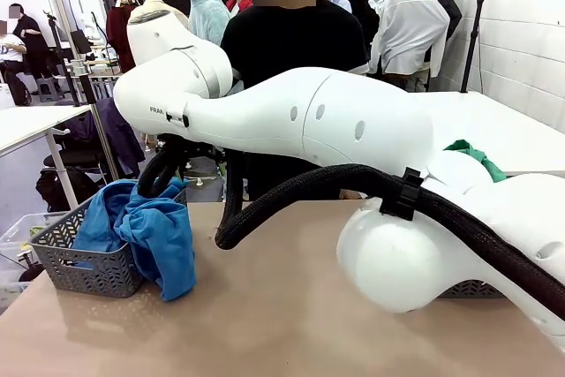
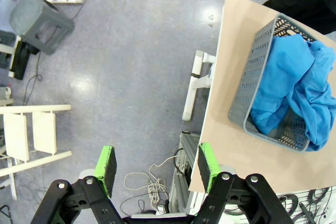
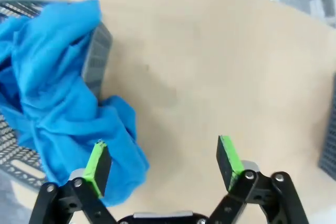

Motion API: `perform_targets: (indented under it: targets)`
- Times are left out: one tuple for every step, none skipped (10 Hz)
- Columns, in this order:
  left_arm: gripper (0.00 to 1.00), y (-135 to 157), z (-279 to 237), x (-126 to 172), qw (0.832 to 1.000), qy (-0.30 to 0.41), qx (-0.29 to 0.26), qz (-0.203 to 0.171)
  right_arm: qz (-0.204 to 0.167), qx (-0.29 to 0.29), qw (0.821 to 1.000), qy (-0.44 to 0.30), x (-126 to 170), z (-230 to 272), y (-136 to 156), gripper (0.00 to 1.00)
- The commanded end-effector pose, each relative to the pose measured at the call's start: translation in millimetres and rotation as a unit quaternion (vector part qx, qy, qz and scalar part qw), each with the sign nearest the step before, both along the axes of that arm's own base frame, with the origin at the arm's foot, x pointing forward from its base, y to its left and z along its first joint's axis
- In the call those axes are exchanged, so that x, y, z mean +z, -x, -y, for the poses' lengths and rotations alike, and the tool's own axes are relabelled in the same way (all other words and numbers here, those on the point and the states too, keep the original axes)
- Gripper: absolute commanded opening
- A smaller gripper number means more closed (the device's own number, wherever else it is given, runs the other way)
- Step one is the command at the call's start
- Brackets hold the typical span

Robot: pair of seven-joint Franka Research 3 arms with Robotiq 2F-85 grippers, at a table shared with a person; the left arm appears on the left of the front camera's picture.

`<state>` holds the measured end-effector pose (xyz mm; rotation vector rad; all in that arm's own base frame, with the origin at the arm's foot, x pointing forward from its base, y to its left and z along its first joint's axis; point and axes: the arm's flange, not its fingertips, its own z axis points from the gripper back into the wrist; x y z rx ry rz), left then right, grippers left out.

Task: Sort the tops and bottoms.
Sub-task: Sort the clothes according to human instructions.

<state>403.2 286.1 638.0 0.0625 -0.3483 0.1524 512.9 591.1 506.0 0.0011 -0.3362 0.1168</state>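
White arm (image 1: pixel 353 130) links cross the near table (image 1: pixel 265 324). Left of them, bright blue garments (image 1: pixel 146 227) fill a grey mesh basket (image 1: pixel 84 262) and spill over its rim onto the tabletop. The right gripper (image 3: pixel 163 163) hangs open, empty, beside that spill. The left gripper (image 2: pixel 156 165) hangs open over the floor off the table's edge. Farther right, a sea-green garment (image 1: pixel 477 158) peeks behind the arm, and a person in black (image 1: pixel 296 37) stands beyond.

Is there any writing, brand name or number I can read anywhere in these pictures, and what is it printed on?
"FRAN": small dark letters on the white robot arm in the front view; the rest of the word is hidden by a black clip.
No readable print on the grey basket, the blue garments or the table.
Nothing legible in either wrist view.
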Motion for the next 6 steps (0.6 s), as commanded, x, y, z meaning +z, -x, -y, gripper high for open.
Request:
perform_targets:
  targets:
    - [0.81, 2.7, 1.0, -0.2, 1.000, -0.007, 0.006, -0.003, 0.021, 0.021, 0.999, -0.015, -2.2, -3.3, -7.9, 1.00]
    - [0.81, 2.7, 1.0, -0.2, 1.000, -0.007, 0.006, -0.003, 0.000, 0.000, 1.000, 0.000, 0.0, 0.0, 0.0, 1.00]
    - [0.81, 2.7, 1.0, -0.2, 1.000, -0.007, 0.006, -0.003, 0.004, 0.059, 0.995, 0.078, 0.9, 33.8, 17.2, 1.00]
    - [0.81, 2.7, 1.0, -0.2, 1.000, -0.007, 0.006, -0.003, -0.025, 0.088, 0.986, 0.142, -3.2, 79.6, 47.3, 1.00]
    - [0.81, 2.7, 1.0, -0.2, 1.000, -0.007, 0.006, -0.003, -0.062, 0.082, 0.968, 0.230, -16.5, 126.1, 82.5, 1.00]
    - [0.81, 2.7, 1.0, -0.2, 1.000, -0.007, 0.006, -0.003, -0.101, 0.031, 0.955, 0.278, -36.0, 168.3, 114.9, 1.00]
